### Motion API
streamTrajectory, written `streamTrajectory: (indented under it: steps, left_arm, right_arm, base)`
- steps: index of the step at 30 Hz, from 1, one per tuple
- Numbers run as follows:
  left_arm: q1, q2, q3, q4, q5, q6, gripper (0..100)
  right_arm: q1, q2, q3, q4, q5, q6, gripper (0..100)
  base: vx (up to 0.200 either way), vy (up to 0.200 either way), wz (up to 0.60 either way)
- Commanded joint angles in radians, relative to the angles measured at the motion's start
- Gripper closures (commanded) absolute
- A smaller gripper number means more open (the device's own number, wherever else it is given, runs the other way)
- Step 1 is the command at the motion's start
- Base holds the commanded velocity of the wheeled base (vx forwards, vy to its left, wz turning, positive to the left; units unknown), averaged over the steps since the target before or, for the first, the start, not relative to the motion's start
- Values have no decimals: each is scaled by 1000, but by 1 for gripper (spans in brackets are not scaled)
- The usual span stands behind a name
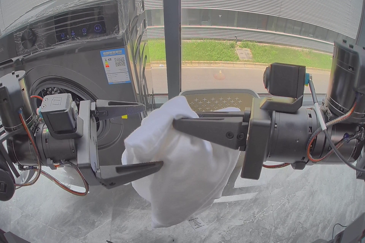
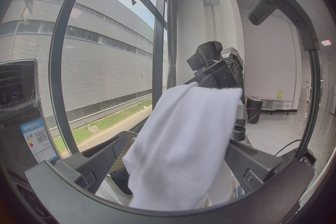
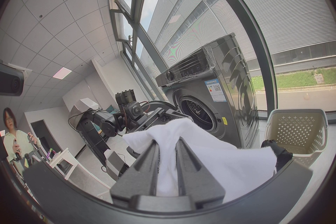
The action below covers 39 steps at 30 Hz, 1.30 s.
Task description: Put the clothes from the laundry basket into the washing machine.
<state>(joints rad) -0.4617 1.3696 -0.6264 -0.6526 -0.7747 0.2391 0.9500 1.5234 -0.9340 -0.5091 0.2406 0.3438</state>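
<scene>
Here, the white garment (image 1: pixel 182 164) hangs in mid-air above the marble floor (image 1: pixel 285 198), in the open gap between the washing machine (image 1: pixel 76 65) and the laundry basket (image 1: pixel 218 97) by the window. The right gripper (image 1: pixel 176 124), on a level arm pointing toward the machine, has its fingers closed on the garment's upper fold. The left gripper (image 1: pixel 152 136), level and facing it, is spread wide, its fingers bracketing the cloth's edge in front of the drum port (image 1: pixel 57 92).
</scene>
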Motion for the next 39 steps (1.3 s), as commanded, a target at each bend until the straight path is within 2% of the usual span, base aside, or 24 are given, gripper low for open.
streamTrajectory:
  steps: [1,14,15,19,24,29,38,39]
  left_arm:
    - [12,0,-18,-2,-2,0,0]
    - [-9,13,-18,-4,-5,3,0]
    - [-9,13,-18,-4,-5,3,100]
    - [-9,16,-19,-12,-2,0,100]
    - [-8,23,-15,-84,0,-17,100]
    - [-8,13,-22,-90,0,-20,100]
    - [-8,3,-92,-88,14,-24,100]
    - [-8,6,-104,-90,23,-43,100]
  right_arm:
    - [1,-6,-2,0,0,0,100]
    - [23,0,-5,0,2,1,100]
    - [23,1,-3,0,2,1,100]
    - [23,0,-2,0,2,1,100]
    - [23,-3,4,0,0,12,100]
    - [3,-3,15,0,-1,15,100]
    - [-122,20,24,-2,-18,12,100]
    - [-131,18,23,-2,-17,12,100]
  base:
    - [0,0,0]
    - [0,0,0]
    - [0,0,0]
    - [0,0,0]
    - [0,0,0]
    - [0,0,0]
    - [0,0,0]
    - [0,0,0]
